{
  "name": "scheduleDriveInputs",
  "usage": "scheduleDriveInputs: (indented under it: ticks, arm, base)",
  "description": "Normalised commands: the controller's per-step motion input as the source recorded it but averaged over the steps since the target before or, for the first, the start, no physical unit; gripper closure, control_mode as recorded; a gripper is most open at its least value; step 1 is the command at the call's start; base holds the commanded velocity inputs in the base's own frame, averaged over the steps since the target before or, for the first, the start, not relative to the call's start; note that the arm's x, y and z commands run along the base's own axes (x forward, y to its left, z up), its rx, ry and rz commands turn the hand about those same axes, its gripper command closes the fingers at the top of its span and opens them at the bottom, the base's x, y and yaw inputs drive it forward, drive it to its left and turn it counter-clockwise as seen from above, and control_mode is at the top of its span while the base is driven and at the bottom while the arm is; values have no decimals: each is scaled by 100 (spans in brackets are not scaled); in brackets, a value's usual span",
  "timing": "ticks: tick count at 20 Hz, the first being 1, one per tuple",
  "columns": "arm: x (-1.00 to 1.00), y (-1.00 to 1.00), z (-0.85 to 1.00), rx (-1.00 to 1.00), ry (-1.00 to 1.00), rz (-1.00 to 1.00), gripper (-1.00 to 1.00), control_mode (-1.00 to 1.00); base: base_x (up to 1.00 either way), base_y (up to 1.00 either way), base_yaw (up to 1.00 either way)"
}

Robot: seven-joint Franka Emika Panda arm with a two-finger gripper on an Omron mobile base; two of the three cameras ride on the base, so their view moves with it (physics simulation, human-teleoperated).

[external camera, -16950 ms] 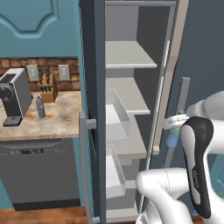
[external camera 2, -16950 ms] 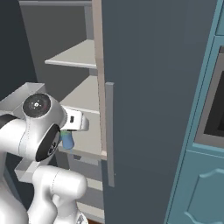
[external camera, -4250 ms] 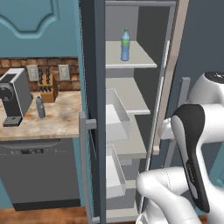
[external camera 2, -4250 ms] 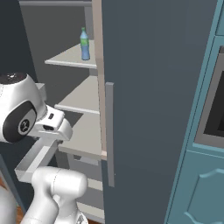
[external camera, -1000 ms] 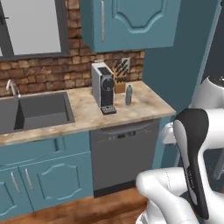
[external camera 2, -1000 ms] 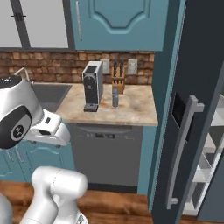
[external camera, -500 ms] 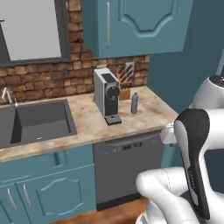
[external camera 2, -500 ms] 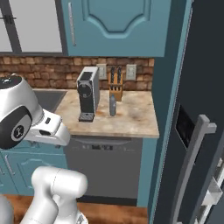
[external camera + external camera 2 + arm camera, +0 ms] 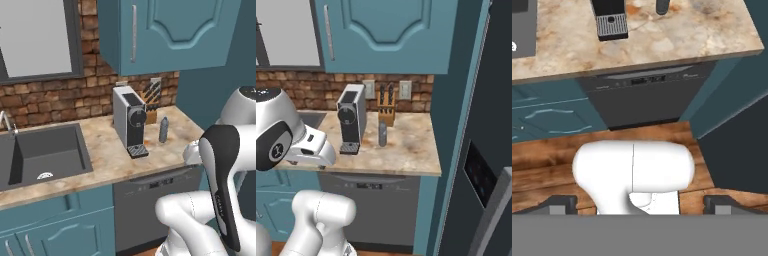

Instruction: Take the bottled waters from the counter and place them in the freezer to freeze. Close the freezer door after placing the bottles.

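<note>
Arm: folding back near the base, hand pointing down over the wood floor (image 9: pixel 542 165).
Gripper (image 9: pixel 640 202): hanging with fingertips wide apart, gripping nothing.
Bottle (image 9: pixel 383 134): standing on surface (image 9: pixel 411 150).

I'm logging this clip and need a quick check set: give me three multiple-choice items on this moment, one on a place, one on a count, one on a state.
1. Where does the grey-blue bottle stand on the counter?
A. in the sink
B. between the coffee machine and the knife block
C. on top of the dishwasher door
D. at the counter's front left corner

2. How many water bottles are on the counter?
A. none
B. one
C. two
D. three

3. How is the gripper?
A. shut on a bottle
B. shut on nothing
C. open and holding nothing
D. gripping the dishwasher handle

Answers:
1 B, it stands right of the coffee machine, just in front of the knife block.
2 B, a single bottle stands there.
3 C, in the hand view the fingers sit wide apart with nothing between them.
</note>
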Motion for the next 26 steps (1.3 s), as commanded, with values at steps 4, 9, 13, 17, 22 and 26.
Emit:
scheduleDriveInputs:
  ticks: [4,9,13,17,22,26]
  arm:
    - [0,0,0,0,0,0,-100,100]
    - [0,0,0,0,0,0,-100,100]
    - [0,0,0,0,0,0,-100,100]
    - [0,0,0,0,0,0,-100,100]
    - [0,0,0,0,0,0,-100,100]
    - [0,0,0,0,0,0,-100,100]
  base:
    - [54,18,0]
    - [48,12,0]
    - [31,4,0]
    - [27,1,0]
    - [12,0,0]
    - [0,0,0]
